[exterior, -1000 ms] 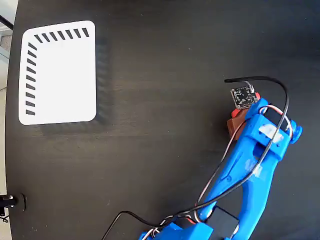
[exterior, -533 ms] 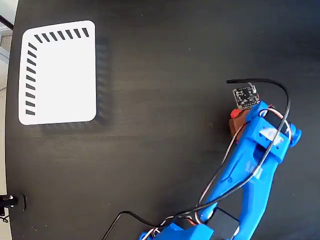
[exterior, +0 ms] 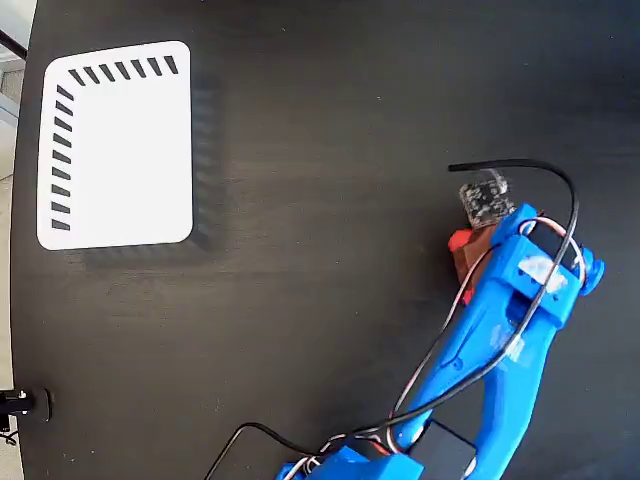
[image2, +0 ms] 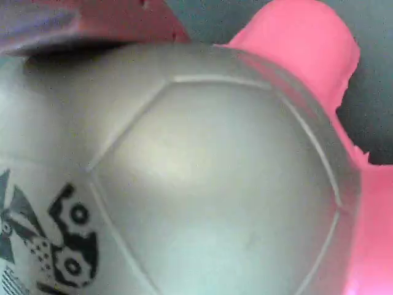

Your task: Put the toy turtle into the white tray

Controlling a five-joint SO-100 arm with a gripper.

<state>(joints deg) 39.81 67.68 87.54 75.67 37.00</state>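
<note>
One toy turtle (exterior: 463, 250), one white tray (exterior: 115, 145) and one blue arm (exterior: 500, 340) are on the black worktop (exterior: 320, 300). In the fixed view the tray lies flat at the upper left, with dark slanted slots along its top and left edges. The turtle sits well apart from it at the right, mostly hidden under the arm's head; only red tips show beside the brown gripper at the arm's left edge. A small circuit board (exterior: 484, 197) with a black cable (exterior: 520, 166) sits at the arm's tip, above the turtle.

The wrist view fills with the toy turtle (image2: 202, 184): its domed shell with raised seams, a dark printed mark at the lower left, and pink-red limbs at the upper and lower right. The fingers show only in part, so whether they are released or clenched cannot be told.

Compared with half a second ago, the turtle's red tips have moved slightly left and the circuit board is now blurred.
</note>
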